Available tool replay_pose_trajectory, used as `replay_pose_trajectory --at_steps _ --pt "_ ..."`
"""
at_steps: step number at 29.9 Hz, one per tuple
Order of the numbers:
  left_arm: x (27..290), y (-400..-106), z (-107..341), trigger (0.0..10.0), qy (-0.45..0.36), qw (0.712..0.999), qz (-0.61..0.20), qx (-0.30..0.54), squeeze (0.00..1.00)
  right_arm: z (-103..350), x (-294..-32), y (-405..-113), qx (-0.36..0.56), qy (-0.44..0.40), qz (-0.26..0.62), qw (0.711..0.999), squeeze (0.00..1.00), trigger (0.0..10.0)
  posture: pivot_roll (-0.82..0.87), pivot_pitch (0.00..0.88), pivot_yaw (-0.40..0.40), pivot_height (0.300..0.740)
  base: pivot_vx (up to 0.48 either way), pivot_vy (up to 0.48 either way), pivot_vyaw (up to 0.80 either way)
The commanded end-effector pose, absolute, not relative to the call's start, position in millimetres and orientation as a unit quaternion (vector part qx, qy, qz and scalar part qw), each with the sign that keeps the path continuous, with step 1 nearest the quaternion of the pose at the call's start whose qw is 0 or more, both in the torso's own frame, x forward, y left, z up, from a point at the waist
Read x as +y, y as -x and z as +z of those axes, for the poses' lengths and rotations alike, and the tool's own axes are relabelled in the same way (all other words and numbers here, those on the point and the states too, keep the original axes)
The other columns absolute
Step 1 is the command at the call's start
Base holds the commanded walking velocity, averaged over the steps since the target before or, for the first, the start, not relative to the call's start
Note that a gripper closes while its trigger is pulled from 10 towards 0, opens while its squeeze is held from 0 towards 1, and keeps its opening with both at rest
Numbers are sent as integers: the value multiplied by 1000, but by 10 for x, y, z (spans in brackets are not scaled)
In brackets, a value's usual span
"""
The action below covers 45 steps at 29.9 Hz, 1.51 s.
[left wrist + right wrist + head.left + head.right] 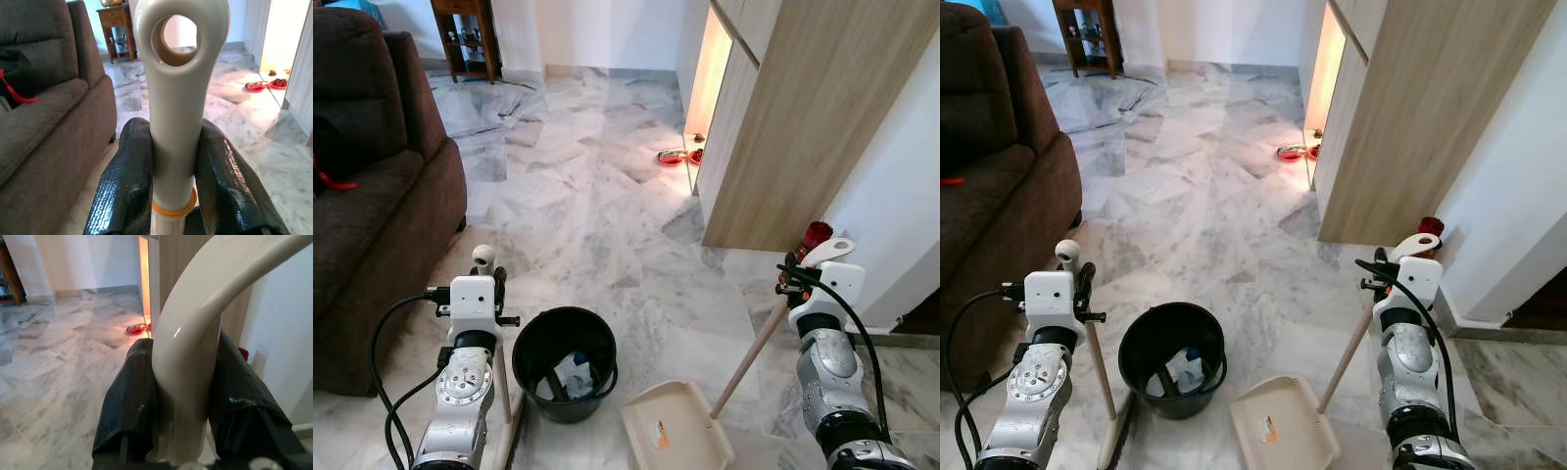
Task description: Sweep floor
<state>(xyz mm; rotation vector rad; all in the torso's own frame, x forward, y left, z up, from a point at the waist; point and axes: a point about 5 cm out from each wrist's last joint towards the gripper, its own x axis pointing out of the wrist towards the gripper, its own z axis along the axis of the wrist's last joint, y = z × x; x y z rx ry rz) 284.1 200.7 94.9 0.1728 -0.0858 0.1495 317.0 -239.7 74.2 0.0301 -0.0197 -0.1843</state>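
Grey-veined white marble floor [597, 215], brown fabric sofa [372, 196] to the left. Left claw [175, 181] pinched on the cream plastic broom handle with hanging hole [177, 73], standing upright. Right claw [183, 401] clamped on the cream long-handled dustpan [675, 426], pan on the floor beside a black round bucket [565, 362]. Dustpan's orange label unreadable.

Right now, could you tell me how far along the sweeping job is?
Done: some rubbish already lies in the black bin. In hand: the left gripper clamps the broom handle, and the right gripper clamps the dustpan handle, dustpan resting beside the bin. Left: I cannot tell what dirt remains on the marble floor.
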Motion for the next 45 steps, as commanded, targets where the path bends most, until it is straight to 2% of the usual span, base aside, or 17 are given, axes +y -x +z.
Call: replay_pose_trajectory --at_steps 1,20,41,45 --pt "1989 -2856 1009 10000 -89 992 72 -60 0 871 -2431 -3225 -38 -20 -97 994 0 10000 -11 0 -34 740 -247 0 0" --pt "1981 -2866 1018 10000 -87 991 75 -63 0 895 -2427 -3251 -38 -22 -93 995 0 10000 -12 0 -42 740 -222 0 0" --pt "1975 -2915 1025 10000 -89 991 76 -63 0 916 -2414 -3293 -34 -33 -95 994 0 10000 -22 0 -45 740 0 0 0" --pt "1968 -2943 1036 10000 -87 991 75 -63 0 911 -2422 -3298 -28 -32 -98 994 0 10000 -22 0 -44 740 0 0 -703"
